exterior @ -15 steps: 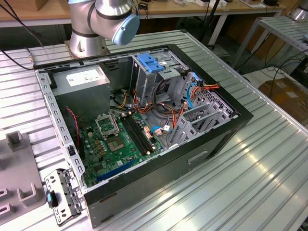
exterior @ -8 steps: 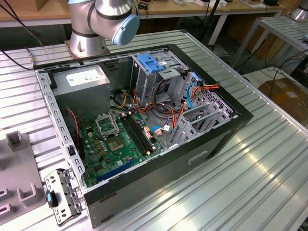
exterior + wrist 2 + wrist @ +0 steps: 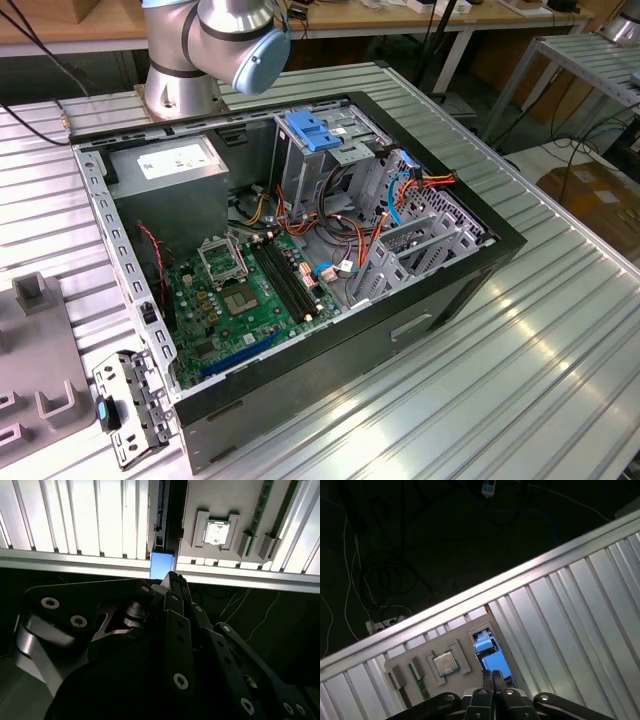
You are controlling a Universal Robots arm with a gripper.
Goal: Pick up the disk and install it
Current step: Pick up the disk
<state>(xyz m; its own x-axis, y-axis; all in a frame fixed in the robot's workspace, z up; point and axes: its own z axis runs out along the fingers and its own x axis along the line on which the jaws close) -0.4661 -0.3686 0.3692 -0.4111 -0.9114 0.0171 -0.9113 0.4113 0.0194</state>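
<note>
- Above the ribbed table, in both wrist views: my claw, fingertips drawn together, gripping nothing.
- Just beyond my tips: the disk, blue-framed, lying outside the exterior frame.
- Beside it: grey fixture carrying a processor chip.

Orange cables cross the open case between the drive cage and motherboard, the bench on the exterior view's right lies bare, and a grey fixture hems one side of the disk just beyond the pincer.
</note>
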